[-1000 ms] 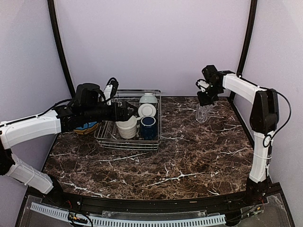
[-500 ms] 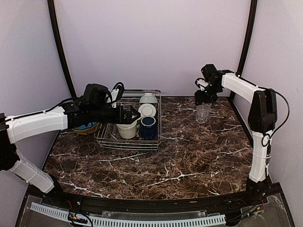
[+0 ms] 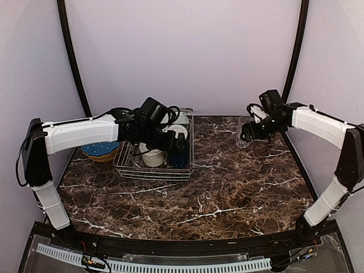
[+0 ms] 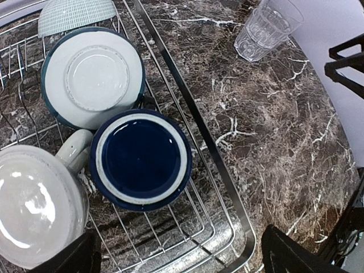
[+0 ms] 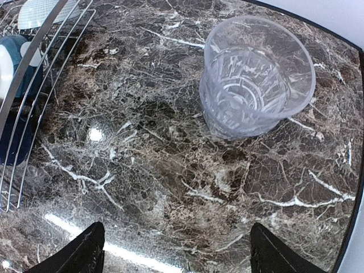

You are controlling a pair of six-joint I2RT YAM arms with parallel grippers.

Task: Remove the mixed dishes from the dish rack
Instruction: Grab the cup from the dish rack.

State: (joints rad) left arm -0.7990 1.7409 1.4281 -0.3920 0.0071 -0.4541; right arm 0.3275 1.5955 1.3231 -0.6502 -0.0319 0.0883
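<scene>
At the far left, a blue dotted plate sits on the tabletop just beside the dish rack. The left gripper hangs over the rack's right side, its fingers spread wide with nothing between them. The dark blue mug stands upside down in the rack just ahead of it, between a cream cup and a teal-rimmed white bowl that leans on edge. Well to the right, a clear glass stands upright on the table, outside the rack. The right gripper is released, jaws wide, near the glass but not touching it. The tabletop is dark brown marble with white veins, and pale lilac walls enclose it.
</scene>
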